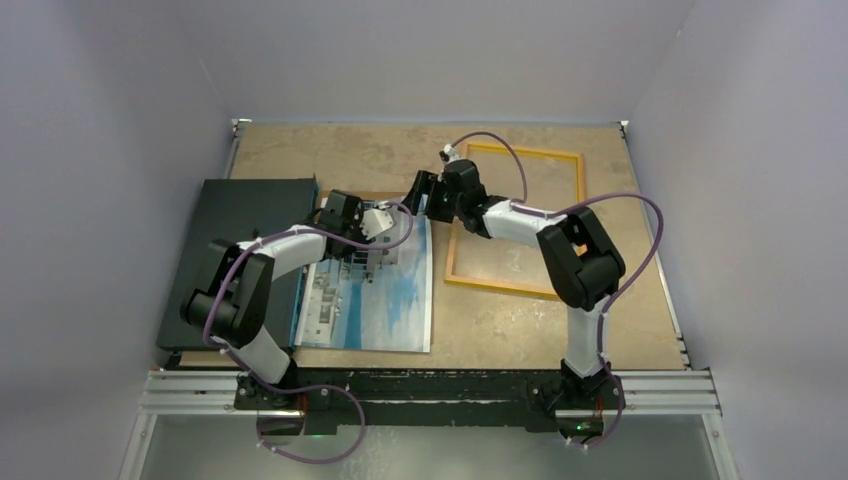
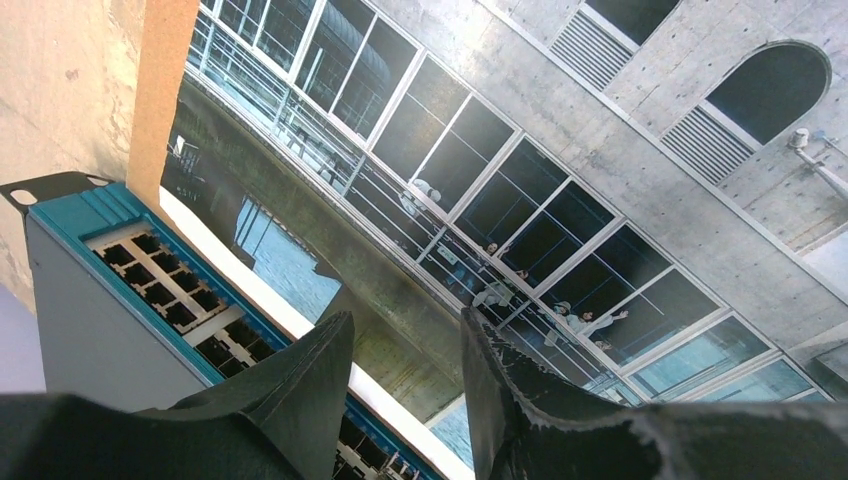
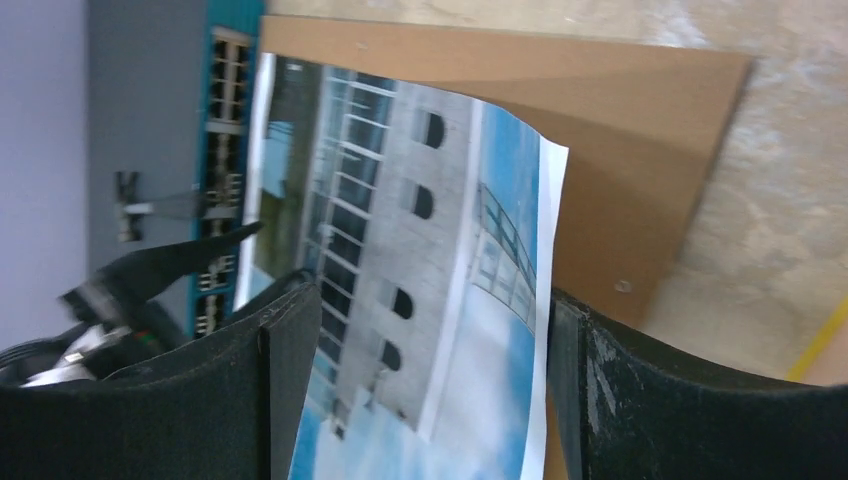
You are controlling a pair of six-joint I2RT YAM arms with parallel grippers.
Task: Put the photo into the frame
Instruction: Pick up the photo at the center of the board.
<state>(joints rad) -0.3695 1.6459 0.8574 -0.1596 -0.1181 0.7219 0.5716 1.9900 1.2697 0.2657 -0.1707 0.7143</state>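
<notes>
Now, over to the large rectangular paper print of a white-grey building under blue cloudy sky (image 1: 385, 295): lying picture-side up, left of centre on the tan tabletop (image 1: 330, 150), resting on a plain brown backing board (image 3: 620, 140). Flat along the near edge. Up at the far end, though, curling clear of the board in the right wrist view and throwing a shadow across the brown.

Not in the thin bright yellow-orange rectangular picture frame (image 1: 520, 153). Flat on the table, that one, just to the right of the print and apart from it, far edge close to the back of the table.

Pressed up along the print's left side: a flat black panel (image 1: 245, 215), with a teal strip of ports facing the paper.

On to the left gripper (image 2: 406, 318): spread apart, pinching nothing, poised over the dark windows of the printed building.

And the right gripper (image 3: 430, 300): spread wide as well, reaching in from the frame's side, with the curled far end of the print filling the gap. Cannot tell whether either finger actually touches the paper.
</notes>
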